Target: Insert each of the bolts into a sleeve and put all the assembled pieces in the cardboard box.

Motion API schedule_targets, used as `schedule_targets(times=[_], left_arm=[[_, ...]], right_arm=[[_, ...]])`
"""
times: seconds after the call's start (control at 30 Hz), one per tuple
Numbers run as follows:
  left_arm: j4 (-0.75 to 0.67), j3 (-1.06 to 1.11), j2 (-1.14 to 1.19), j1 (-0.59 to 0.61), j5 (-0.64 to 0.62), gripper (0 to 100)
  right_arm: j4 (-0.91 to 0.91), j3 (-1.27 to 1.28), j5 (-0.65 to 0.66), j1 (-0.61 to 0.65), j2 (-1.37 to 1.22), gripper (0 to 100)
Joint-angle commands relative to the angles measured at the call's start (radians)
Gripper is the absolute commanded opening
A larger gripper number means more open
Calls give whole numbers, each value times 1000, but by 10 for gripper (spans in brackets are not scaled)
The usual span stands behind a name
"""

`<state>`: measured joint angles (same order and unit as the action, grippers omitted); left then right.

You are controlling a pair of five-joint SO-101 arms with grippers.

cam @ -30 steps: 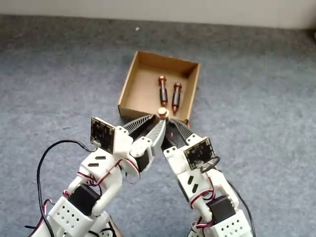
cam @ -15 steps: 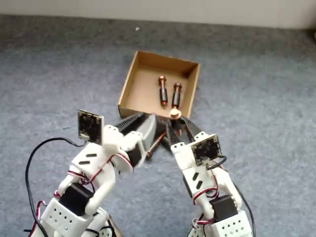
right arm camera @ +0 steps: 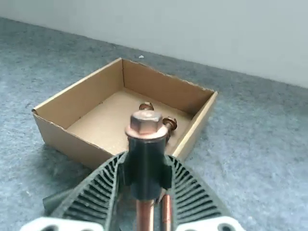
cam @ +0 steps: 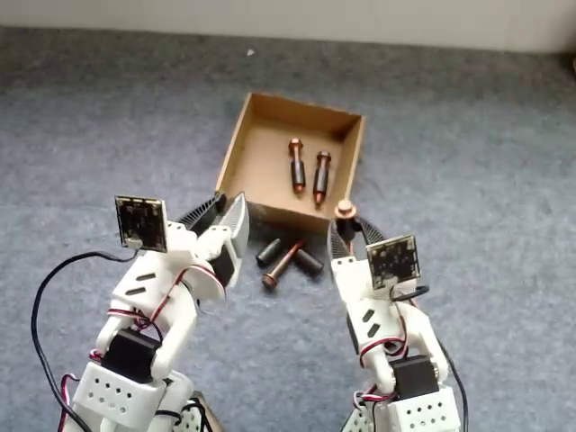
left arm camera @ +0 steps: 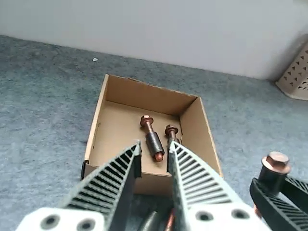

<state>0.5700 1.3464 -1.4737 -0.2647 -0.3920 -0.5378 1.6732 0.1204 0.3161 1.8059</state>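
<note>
The cardboard box (cam: 236,148) holds two assembled bolt-and-sleeve pieces (cam: 297,165) lying side by side. My right gripper (cam: 346,232) hangs just off the box's near right corner. It is shut on a black sleeve (right arm camera: 144,168) with a copper bolt (right arm camera: 146,122) standing through it, head up. My left gripper (cam: 227,205) sits at the box's near left corner, open, with nothing between its fingers (left arm camera: 120,178). On the carpet between the arms lie two loose black sleeves (cam: 268,252) (cam: 309,261) and a loose copper bolt (cam: 281,264).
Grey carpet (cam: 468,180) stretches all around the box. A pale wall (left arm camera: 192,29) runs behind it. A perforated beige object (left arm camera: 296,77) stands at the far right by the wall. Black cables (cam: 54,279) trail beside the left arm.
The two grippers, which met at the box's front edge, have drawn apart. The left one moved back and left; the right one moved right with the assembled piece. The loose sleeves and bolt are now uncovered.
</note>
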Motion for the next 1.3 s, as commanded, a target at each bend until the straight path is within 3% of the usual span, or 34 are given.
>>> schedule_targets(times=[0.0,0.2,0.3,0.47,0.6,1.27], left_arm=[[0,-2,-8,5,63,119],[-9,22,-8,5,144,119],[-92,81,-8,7,169,117],[-270,159,-8,81,173,22],[-331,186,-8,116,172,6],[-328,199,-8,120,207,7]], right_arm=[[-25,-107,-63,-18,-1,5],[58,-374,-57,-18,-378,5],[70,-572,-61,-18,-653,5],[70,-855,-63,-18,-1033,5],[70,-1026,-63,-16,-1257,5],[64,-1457,-64,33,-1948,10]])
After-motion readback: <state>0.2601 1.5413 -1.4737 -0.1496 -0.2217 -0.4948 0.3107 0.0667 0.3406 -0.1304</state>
